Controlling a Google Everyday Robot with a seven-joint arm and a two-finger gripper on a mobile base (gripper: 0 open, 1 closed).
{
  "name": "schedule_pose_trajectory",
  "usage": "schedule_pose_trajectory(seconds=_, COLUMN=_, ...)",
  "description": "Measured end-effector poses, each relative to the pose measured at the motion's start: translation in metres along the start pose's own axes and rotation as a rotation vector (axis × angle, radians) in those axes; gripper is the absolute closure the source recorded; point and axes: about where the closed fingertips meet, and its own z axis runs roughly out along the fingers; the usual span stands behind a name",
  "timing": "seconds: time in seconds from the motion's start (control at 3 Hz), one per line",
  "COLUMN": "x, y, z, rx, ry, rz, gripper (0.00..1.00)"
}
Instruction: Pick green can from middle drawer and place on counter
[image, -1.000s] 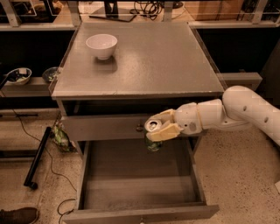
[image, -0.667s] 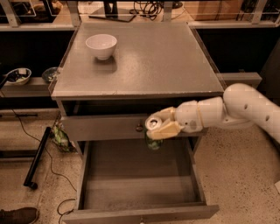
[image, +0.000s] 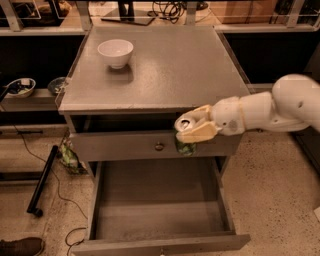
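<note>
My gripper comes in from the right on a white arm and is shut on the green can. The can's silver top shows between the pale fingers and its green body hangs below them. I hold it in the air in front of the closed upper drawer front, above the open middle drawer, whose grey floor is bare. The can is just below the front edge of the counter, a little right of its middle.
A white bowl stands on the counter at the back left. The upper drawer front has a small round knob. Low shelves on the left carry small dishes. A black stand leg and cables lie on the floor at left.
My gripper has risen a little with the can, nearer the counter's front edge. The drawer and the bowl have not moved.
</note>
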Motion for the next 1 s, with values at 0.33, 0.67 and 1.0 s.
schedule_pose_trajectory(seconds=0.33, x=-0.038, y=-0.011, z=-0.025, rx=0.034, ry=0.007, rz=-0.03, gripper=1.0)
schedule_pose_trajectory(seconds=0.67, x=-0.039, y=-0.011, z=-0.024, rx=0.033, ry=0.005, rz=-0.029, gripper=1.0)
schedule_pose_trajectory(seconds=1.0, x=-0.055, y=-0.019, z=-0.035, rx=0.041, ry=0.008, rz=-0.035, gripper=1.0)
